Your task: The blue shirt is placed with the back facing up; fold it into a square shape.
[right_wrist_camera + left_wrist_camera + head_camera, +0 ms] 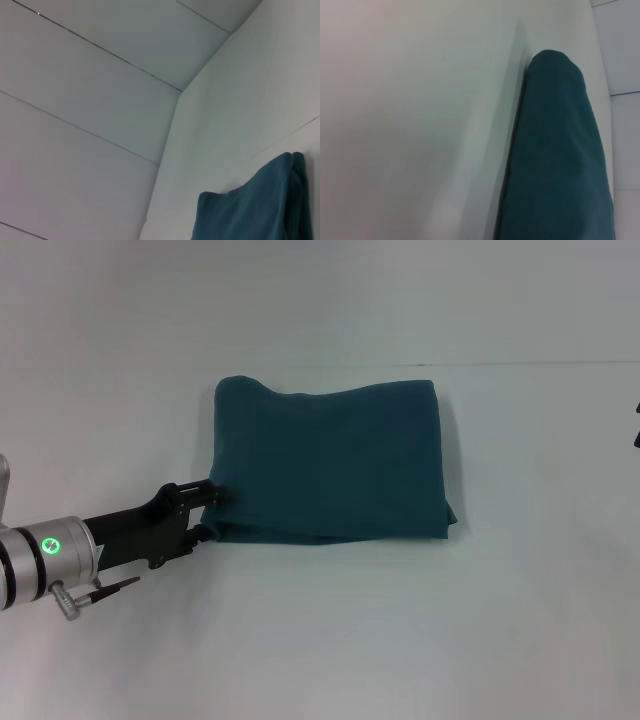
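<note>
The blue shirt (pixel 330 460) lies folded into a roughly square, slightly wide block in the middle of the white table (pixel 320 640), plain side up. My left gripper (pixel 210 511) is at the shirt's front left corner. Its fingers are apart, one against the left edge and one at the front left corner. The left wrist view shows the shirt's folded edge (pixel 555 160) close up. The right wrist view shows a corner of the shirt (pixel 250 210) lower down. Only a dark sliver of my right gripper (pixel 637 426) shows at the far right edge of the head view, well away from the shirt.
A seam in the table top runs just behind the shirt. White table surface lies around the shirt on all sides. Panelled wall (pixel 100 100) fills most of the right wrist view.
</note>
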Tool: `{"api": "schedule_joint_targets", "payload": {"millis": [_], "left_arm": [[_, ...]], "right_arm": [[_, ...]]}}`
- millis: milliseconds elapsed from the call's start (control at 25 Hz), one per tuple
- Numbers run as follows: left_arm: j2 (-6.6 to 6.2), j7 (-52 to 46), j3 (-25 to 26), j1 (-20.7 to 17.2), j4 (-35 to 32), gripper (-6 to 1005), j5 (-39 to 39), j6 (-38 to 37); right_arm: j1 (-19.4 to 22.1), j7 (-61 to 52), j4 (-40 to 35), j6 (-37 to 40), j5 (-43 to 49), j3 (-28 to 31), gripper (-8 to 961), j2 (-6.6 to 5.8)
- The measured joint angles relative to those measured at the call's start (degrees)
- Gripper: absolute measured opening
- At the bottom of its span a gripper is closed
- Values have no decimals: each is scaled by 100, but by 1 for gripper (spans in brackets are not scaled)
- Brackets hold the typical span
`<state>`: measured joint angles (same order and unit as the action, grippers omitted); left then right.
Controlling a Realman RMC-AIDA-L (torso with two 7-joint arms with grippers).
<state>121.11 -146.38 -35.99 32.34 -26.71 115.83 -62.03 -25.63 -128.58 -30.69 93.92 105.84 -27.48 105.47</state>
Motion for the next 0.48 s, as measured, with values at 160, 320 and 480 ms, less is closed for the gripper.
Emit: {"api": "schedule_joint_targets", "payload": {"millis": [160,320,480], "left_arm": [[-1,15,-5,0,-5,650,0,-8],[-5,14,-5,-3,-9,486,1,-13],[-3,14,-5,-41,-19,398,1,-28]], "right_arm": [[16,0,10,16,-2,32,846,-1],[34,0,22,44,-2,87,847,-5],[41,0,24,86,-2,133,847,-8]]}}
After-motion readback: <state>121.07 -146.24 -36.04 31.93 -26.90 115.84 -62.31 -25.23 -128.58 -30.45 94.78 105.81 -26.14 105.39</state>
